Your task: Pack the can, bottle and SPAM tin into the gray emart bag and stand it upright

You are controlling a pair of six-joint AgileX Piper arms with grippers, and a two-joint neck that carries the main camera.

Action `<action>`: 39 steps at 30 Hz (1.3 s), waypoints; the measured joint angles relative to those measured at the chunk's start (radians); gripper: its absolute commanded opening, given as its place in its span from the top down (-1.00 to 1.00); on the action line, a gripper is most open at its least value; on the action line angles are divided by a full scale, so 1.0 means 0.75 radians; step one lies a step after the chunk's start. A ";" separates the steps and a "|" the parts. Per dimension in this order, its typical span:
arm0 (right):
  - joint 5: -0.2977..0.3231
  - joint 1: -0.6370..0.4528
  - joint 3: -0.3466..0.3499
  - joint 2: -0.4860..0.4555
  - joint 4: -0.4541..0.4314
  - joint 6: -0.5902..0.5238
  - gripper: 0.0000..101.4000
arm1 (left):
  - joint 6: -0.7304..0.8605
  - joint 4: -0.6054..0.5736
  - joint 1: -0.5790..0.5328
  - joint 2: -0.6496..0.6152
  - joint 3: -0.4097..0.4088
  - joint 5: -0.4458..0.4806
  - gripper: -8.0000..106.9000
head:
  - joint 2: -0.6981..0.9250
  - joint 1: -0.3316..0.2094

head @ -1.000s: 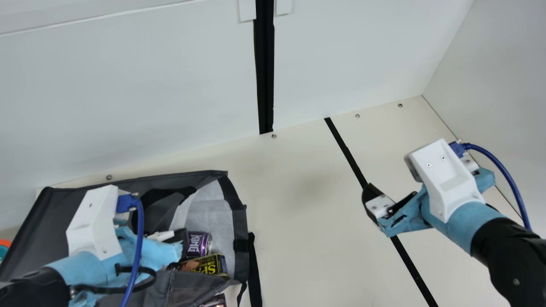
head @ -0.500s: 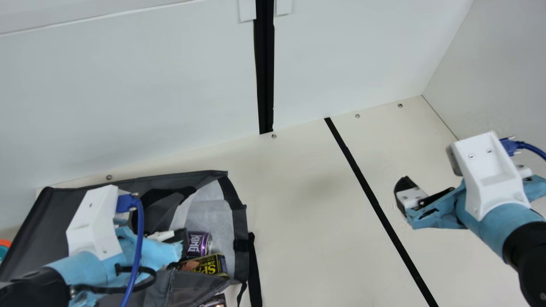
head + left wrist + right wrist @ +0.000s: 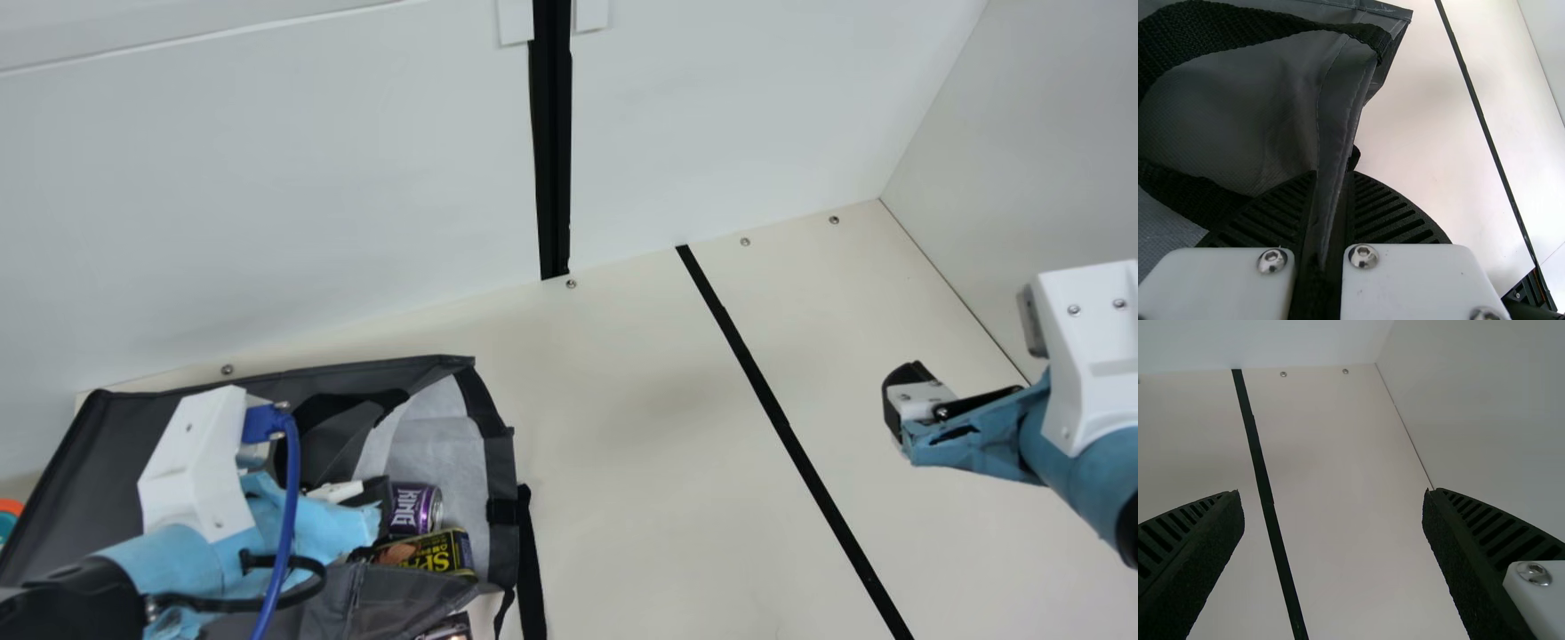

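One thing's new: the right claw, empty and spread wide, has slid off toward the table's right edge while the left claw keeps pinching the bag near the far left corner, can and tin inside, so standing it up probably waits.

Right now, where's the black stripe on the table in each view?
Main view: black stripe right of centre, slanting from the table's back edge to the picture's bottom edge.
Left wrist view: runs beyond the rim of the gray bag, a strip of table between them.
Right wrist view: seen between the open jaws.
Shared landmark: the side wall, where it meets the table.
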 measured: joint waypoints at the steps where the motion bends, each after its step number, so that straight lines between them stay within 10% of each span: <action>1: 0.017 0.004 -0.008 0.000 -0.011 0.009 -0.87 | 0.000 0.000 0.000 0.000 0.000 0.000 1.00 | 0.000 0.000; 18: 0.242 0.032 -0.191 -0.003 -0.089 0.099 -0.87 | 0.000 0.000 0.000 0.000 0.000 0.000 1.00 | 0.002 0.000; 39: 0.245 -0.131 -0.241 -0.003 0.050 -0.030 -0.87 | 0.000 0.000 0.000 0.000 0.000 0.000 1.00 | 0.002 0.000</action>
